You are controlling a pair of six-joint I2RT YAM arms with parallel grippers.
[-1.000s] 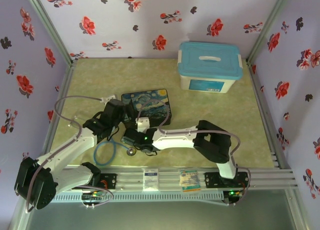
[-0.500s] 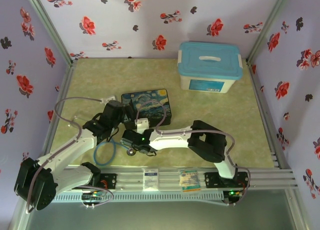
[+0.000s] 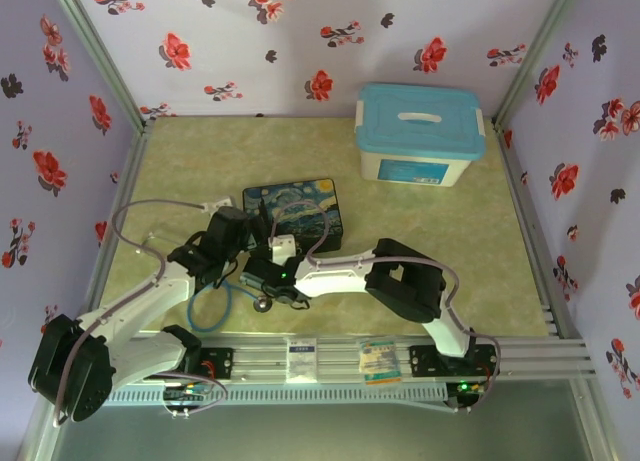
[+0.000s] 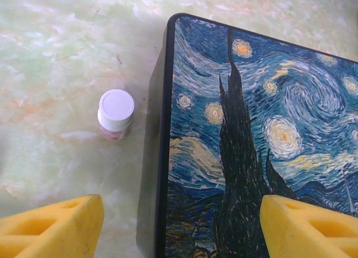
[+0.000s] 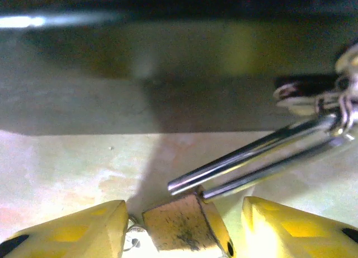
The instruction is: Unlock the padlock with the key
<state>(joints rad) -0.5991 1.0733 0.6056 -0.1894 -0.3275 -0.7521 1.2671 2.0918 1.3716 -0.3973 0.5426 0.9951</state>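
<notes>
Grasping step: right gripper (image 5: 184, 213) straddles the padlock (image 5: 179, 229), jaws apart, needing a square close; left gripper (image 4: 180, 213) gapes empty.

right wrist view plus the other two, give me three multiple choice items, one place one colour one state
1. What colour is the box lid? A. red B. light blue C. black
2. Where is the padlock? A. between the fingers of the right tool B. on the box lid C. on the painted tin
3. How is the left tool? A. shut on a bottle B. shut on the tin C. open
Answers: B, light blue in the top view; A, brass body lies between yellow fingers; C, its fingers stand wide apart.
</notes>
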